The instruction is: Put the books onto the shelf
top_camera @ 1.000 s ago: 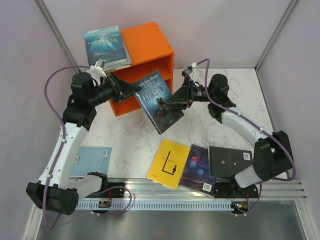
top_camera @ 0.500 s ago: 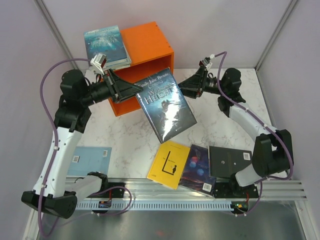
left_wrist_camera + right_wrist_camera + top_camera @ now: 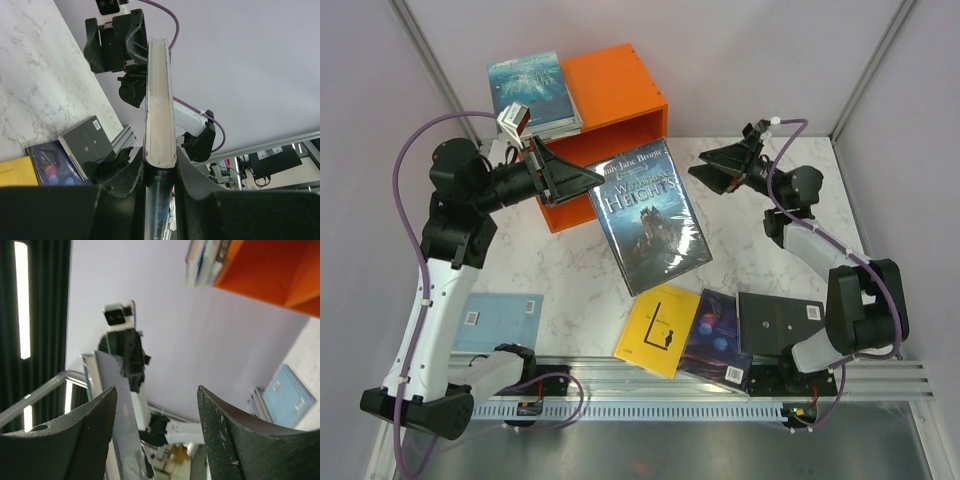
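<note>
Left gripper is clamping a dark blue paperback in mid-air, in front of the boxy bright orange wooden shelf.
Its fingers are squeezing the book across both covers, the pale page edge facing the wrist camera. The book is hanging tilted, cover up, over the white marble table, its upper corner near the shelf's open front. The right gripper is standing apart on the book's right, jaws spread wide and gripping nothing. A teal paperback is lying on the shelf's top. A light blue book, a yellow book, a purple-blue book and a black book are lying flat along the near edge.
</note>
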You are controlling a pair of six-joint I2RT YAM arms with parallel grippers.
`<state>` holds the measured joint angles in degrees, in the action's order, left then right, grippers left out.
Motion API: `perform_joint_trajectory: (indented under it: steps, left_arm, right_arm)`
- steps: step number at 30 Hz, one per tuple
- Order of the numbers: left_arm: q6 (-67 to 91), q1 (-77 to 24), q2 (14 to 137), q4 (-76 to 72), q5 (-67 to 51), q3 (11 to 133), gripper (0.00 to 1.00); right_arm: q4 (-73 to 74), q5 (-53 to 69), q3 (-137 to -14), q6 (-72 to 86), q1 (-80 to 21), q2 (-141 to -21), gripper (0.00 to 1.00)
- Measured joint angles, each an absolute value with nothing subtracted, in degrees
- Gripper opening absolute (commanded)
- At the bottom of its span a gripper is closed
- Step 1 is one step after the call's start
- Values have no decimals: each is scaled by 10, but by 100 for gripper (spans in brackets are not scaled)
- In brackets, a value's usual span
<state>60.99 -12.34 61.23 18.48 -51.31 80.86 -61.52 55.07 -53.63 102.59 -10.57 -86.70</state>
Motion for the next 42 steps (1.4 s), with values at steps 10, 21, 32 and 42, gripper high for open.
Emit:
perform_joint_trajectory:
  steps: [10,21,32,42]
  left_arm:
    - [611,-124,630,168,-512,809,2]
    - [613,-124,667,140,-514,819,2]
    - [612,-120,671,142,-510,836,2]
    - [613,-120,687,131,-509,836,2]
  right_arm:
    - [-715,512,-535,1130,-119,-908,70]
    - [-724,527,-535,1143,-187,-885,69]
    - [-732,453,-508,1143,-161,-840,68]
    - [-732,462,-518,1144,-170,-837,69]
